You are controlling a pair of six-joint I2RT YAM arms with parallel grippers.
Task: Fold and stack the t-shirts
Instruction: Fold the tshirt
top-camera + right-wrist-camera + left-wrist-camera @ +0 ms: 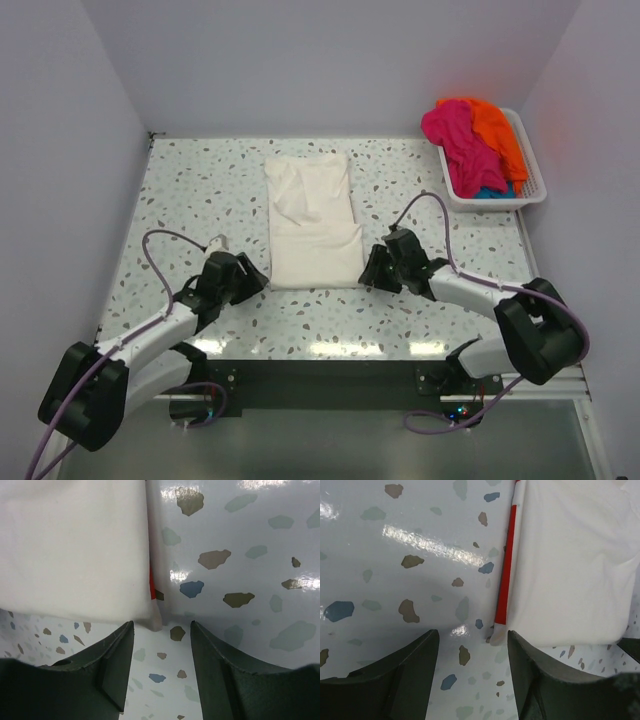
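Note:
A cream-white t-shirt [312, 220] lies folded into a long strip in the middle of the table. My left gripper [252, 277] is open at its near left corner; the left wrist view shows that corner [570, 575] with a red strip [506, 570] along its edge, just ahead of my gripper [473, 652]. My right gripper [372, 270] is open at the near right corner [75, 550], just ahead of the open fingers [162, 647]. Magenta-pink [455, 138], orange [497, 130] and teal [490, 192] tees lie in the basket.
A white slatted basket [530, 185] stands at the far right of the speckled table [180, 190]. Walls close in the left, back and right sides. Both arms' cables loop over the near table.

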